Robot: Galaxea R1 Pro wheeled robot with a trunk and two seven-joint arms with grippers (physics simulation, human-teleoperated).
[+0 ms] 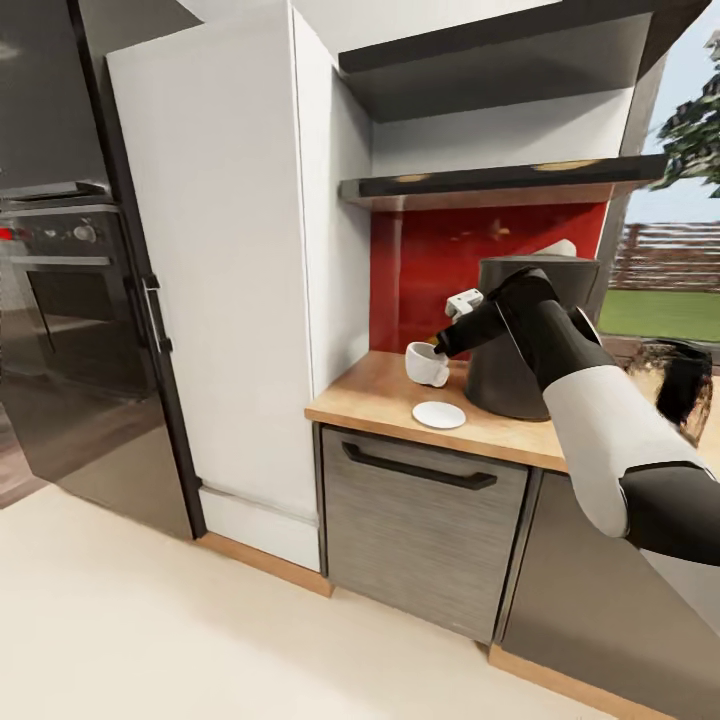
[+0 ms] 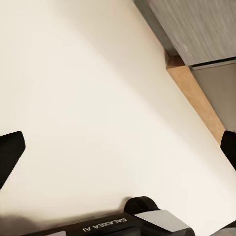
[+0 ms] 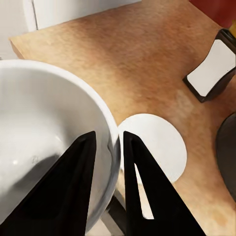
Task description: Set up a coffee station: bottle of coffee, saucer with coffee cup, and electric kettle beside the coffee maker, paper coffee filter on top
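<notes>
My right gripper (image 1: 441, 350) is shut on the rim of the white coffee cup (image 1: 426, 364), which hangs tilted a little above the wooden countertop (image 1: 370, 400). In the right wrist view one finger (image 3: 73, 177) is inside the cup (image 3: 44, 128) and the other outside. The white saucer (image 1: 439, 415) lies bare on the counter just in front of and below the cup, and appears past the fingers as saucer (image 3: 160, 145). To the right of them stands the dark grey coffee maker (image 1: 510, 370) with a white folded piece (image 1: 556, 248) on top. My left gripper (image 2: 118, 147) is open over the floor.
A tall white cabinet (image 1: 220, 280) borders the counter's left end, and a dark shelf (image 1: 500, 182) hangs above the red backsplash. A dark block with a white face (image 3: 211, 71) sits on the counter. A blurred dark object (image 1: 680, 380) stands right of my arm.
</notes>
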